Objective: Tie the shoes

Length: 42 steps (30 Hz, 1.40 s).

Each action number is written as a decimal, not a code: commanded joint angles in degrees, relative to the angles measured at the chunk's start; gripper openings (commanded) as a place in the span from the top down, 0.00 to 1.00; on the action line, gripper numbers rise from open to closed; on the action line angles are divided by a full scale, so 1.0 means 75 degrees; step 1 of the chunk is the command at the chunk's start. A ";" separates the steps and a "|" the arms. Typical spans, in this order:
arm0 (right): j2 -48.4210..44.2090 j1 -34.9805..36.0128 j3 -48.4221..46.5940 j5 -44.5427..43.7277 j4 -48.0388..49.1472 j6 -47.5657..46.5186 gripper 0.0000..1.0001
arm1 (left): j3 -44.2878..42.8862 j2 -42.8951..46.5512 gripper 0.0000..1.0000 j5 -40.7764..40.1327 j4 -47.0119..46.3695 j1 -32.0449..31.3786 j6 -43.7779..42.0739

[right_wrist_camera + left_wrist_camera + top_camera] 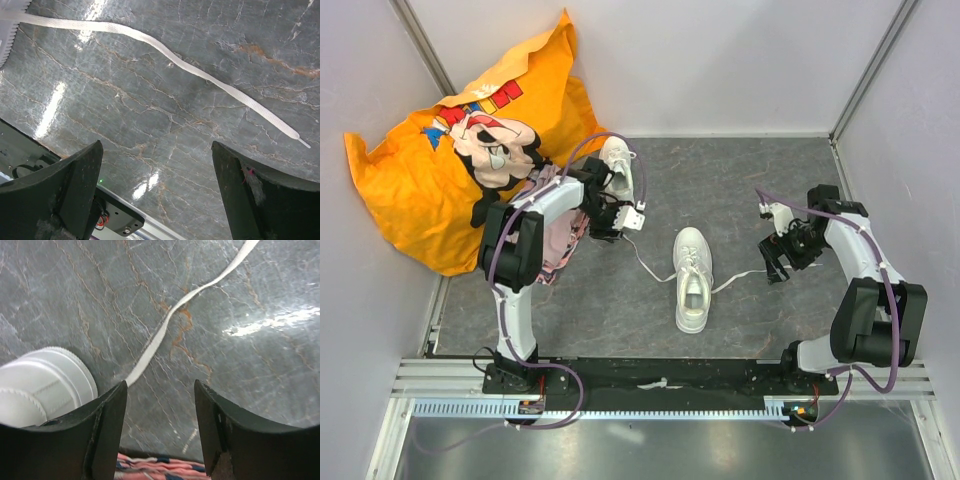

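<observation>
One white shoe (692,280) lies mid-table, toe away from the arms, with its laces loose. One lace (645,262) runs to the upper left and the other lace (740,281) runs right. The second white shoe (618,165) lies at the back beside the left arm. My left gripper (623,222) is open and empty above the floor. In the left wrist view the gripper (160,390) hovers over a lace end (165,325), beside a shoe's rounded end (40,385). My right gripper (775,262) is open and empty. In its wrist view (157,150) the right lace (165,47) lies ahead of the fingers.
A big orange cartoon-print bag (450,150) fills the back left corner. A pinkish striped garment (558,235) lies under the left arm and shows in the left wrist view (155,465). Walls enclose the table on three sides. The arms' base rail (660,380) runs along the near edge.
</observation>
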<state>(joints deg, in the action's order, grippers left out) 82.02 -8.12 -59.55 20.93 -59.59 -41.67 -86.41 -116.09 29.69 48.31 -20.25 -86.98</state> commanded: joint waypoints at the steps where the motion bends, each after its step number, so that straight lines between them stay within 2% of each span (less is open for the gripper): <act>1: 0.0056 -0.0077 -0.0310 0.0175 -0.0152 -0.0233 0.02 | -0.0548 -0.0410 0.37 0.0119 -0.0020 -0.0112 -0.0707; 9: 0.0197 -0.0089 -0.0415 0.0139 -0.0210 -0.0397 0.02 | -0.0783 -0.1055 0.40 -0.0361 0.0213 -0.0276 -0.1176; 11: 0.0267 -0.0089 -0.0462 0.0104 -0.0269 -0.0490 0.02 | -0.0865 -0.1231 0.44 -0.0420 0.0482 -0.0300 -0.1258; 13: 0.0372 -0.0089 -0.0544 0.0046 -0.0269 -0.0503 0.02 | -0.1075 -0.1372 0.55 -0.0583 0.0717 -0.0335 -0.1351; 17: 0.0478 -0.0089 -0.0696 -0.0025 -0.0292 -0.0491 0.02 | -0.1485 -0.1852 0.64 -0.1029 0.1409 -0.0405 -0.1609; 21: 0.0502 -0.0089 -0.0767 -0.0013 -0.0351 -0.0526 0.02 | -0.2059 -0.2274 0.63 -0.1099 0.1901 -0.0405 -0.1633; 27: 0.0560 -0.0089 -0.0802 0.0092 -0.0421 -0.0491 0.02 | -0.2247 -0.2485 0.53 -0.1380 0.1925 -0.0546 -0.1797; 32: 0.0642 -0.0089 -0.0896 0.0139 -0.0468 -0.0491 0.02 | -0.2529 -0.2743 0.51 -0.1521 0.1925 -0.0640 -0.1867; 35: 0.0642 -0.0089 -0.0908 0.0116 -0.0468 -0.0491 0.02 | -0.2506 -0.2825 0.63 -0.1743 0.2041 -0.0745 -0.2008; 36: 0.0631 -0.0089 -0.0919 0.0116 -0.0480 -0.0491 0.02 | -0.2506 -0.2849 0.71 -0.1883 0.2089 -0.0803 -0.1997; 38: 0.0631 -0.0089 -0.0943 0.0127 -0.0480 -0.0526 0.02 | -0.2483 -0.2884 0.76 -0.2025 0.2136 -0.0827 -0.2031; 42: 0.0677 -0.0089 -0.1001 0.0151 -0.0492 -0.0573 0.02 | -0.2471 -0.2768 0.96 -0.2154 0.2218 -0.0839 -0.2125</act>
<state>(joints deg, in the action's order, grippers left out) 86.83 -8.54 -64.42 20.71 -62.50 -44.42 -107.28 -131.22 18.00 67.81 -26.24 -98.61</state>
